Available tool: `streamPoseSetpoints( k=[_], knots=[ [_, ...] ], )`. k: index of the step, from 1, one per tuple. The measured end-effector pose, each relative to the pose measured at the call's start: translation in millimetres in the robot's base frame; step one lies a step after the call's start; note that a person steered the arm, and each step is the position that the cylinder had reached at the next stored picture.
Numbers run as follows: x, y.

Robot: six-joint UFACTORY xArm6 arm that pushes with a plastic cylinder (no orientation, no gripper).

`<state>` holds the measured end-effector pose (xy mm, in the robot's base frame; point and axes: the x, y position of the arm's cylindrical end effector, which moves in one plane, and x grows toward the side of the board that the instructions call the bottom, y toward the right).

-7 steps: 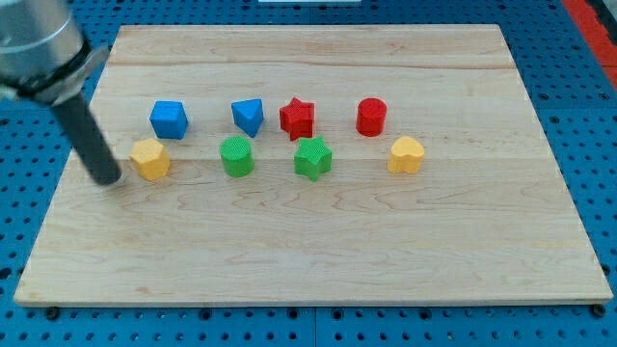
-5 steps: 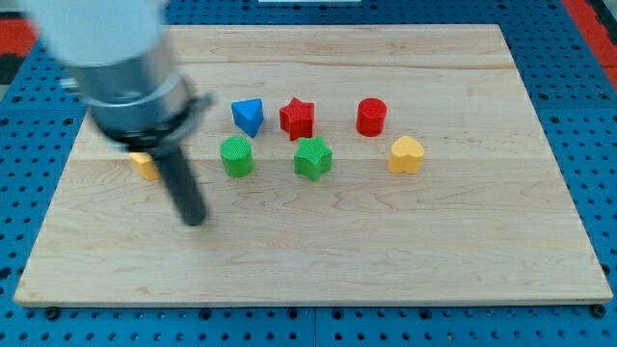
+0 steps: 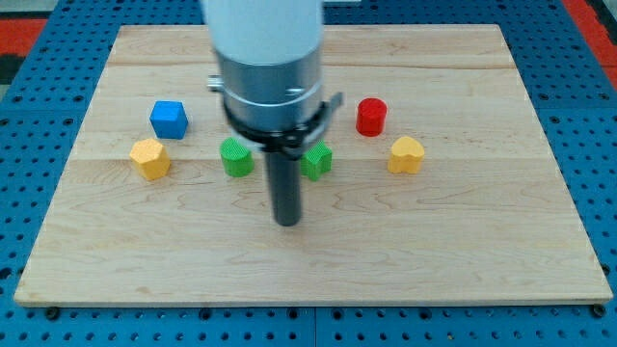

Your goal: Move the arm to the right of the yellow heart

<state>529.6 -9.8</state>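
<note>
The yellow heart (image 3: 406, 154) lies on the wooden board (image 3: 463, 241) at the view's right, below and right of the red cylinder (image 3: 371, 117). My tip (image 3: 287, 221) moves over the board near the middle, well to the left of the heart and lower in the view. It is below the green cylinder (image 3: 235, 157) and the green star (image 3: 318, 161), touching neither. The arm's body hides the blue block and red star behind it.
A blue cube (image 3: 169, 119) and a yellow hexagon block (image 3: 149, 158) lie at the view's left. The blocks form two rows across the upper half of the board. A blue pegboard (image 3: 598, 116) surrounds the board.
My tip has swept from the view's left, beside the yellow hexagon block, rightward and downward to the board's middle. No block has moved.
</note>
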Motion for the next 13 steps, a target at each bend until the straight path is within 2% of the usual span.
streamPoseSetpoints(
  k=[2,3,4,7,9,10,12,13],
  knots=[
    [73,-12],
    [88,2],
    [61,74],
    [49,313],
    [43,325],
    [4,320],
    [-57,232],
    [-61,187]
  ],
)
